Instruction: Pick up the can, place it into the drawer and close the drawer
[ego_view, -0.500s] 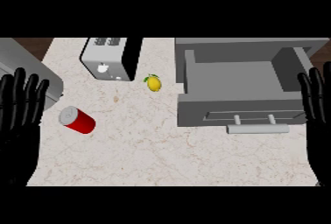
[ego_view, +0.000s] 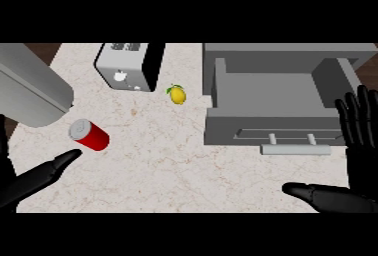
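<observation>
Hands frame the near edge of the marble counter (ego_view: 184, 170): left hand (ego_view: 37, 180) and right hand (ego_view: 358, 155) both open, holding nothing. Beyond, the red can (ego_view: 90, 135) lies near the left fingertips. Farther back sit the open grey drawer (ego_view: 273, 100), lemon (ego_view: 177, 94) and toaster (ego_view: 129, 66).

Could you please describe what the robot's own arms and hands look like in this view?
Both hands are plain glossy black with slim, rounded fingers: the left hand at lower left, the right hand at the right edge. A smooth light grey object, not part of the robot, shows upper left. No cables or markings are visible.
</observation>
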